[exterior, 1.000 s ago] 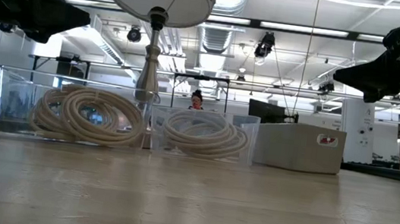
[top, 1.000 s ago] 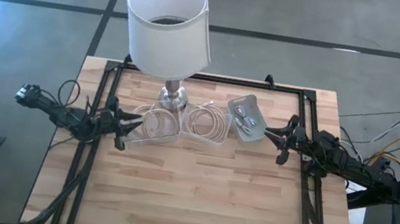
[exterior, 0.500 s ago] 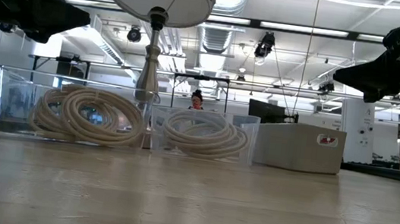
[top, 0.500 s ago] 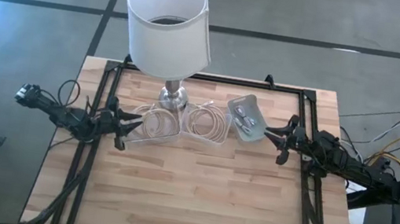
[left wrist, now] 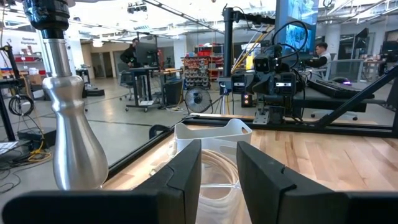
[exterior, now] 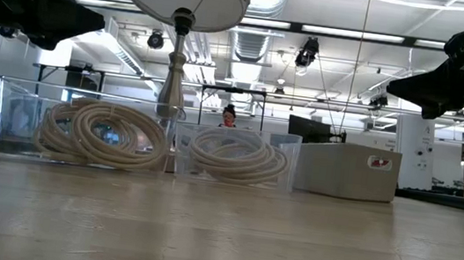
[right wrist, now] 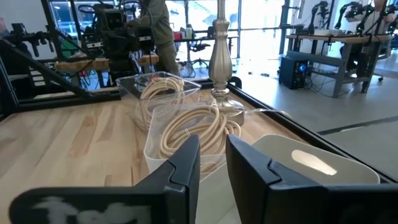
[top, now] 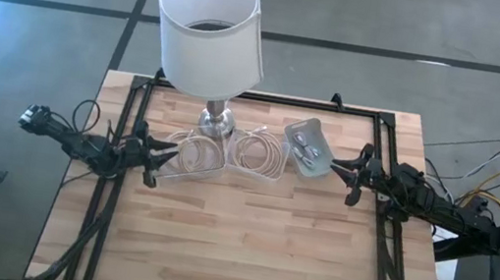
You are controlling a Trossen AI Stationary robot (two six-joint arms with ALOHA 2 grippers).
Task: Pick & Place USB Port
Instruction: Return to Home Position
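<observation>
A pale grey tub (top: 308,147) stands on the table's far right part, with small whitish USB pieces (top: 304,149) lying in it. In the low view the tub (exterior: 347,169) hides them. My left gripper (top: 166,154) hovers open at the table's left, beside a clear bin of coiled cable (top: 196,152); its fingers (left wrist: 186,180) point across that bin. My right gripper (top: 337,170) hovers open just right of the tub, whose rim (right wrist: 311,165) lies right before its fingers (right wrist: 249,174). Both grippers hold nothing.
A lamp with a white shade (top: 209,30) stands on its metal base (top: 216,120) at the far middle. A second clear bin of cream cable (top: 260,153) sits between the first bin and the tub. The wooden table's near half (top: 244,248) lies bare.
</observation>
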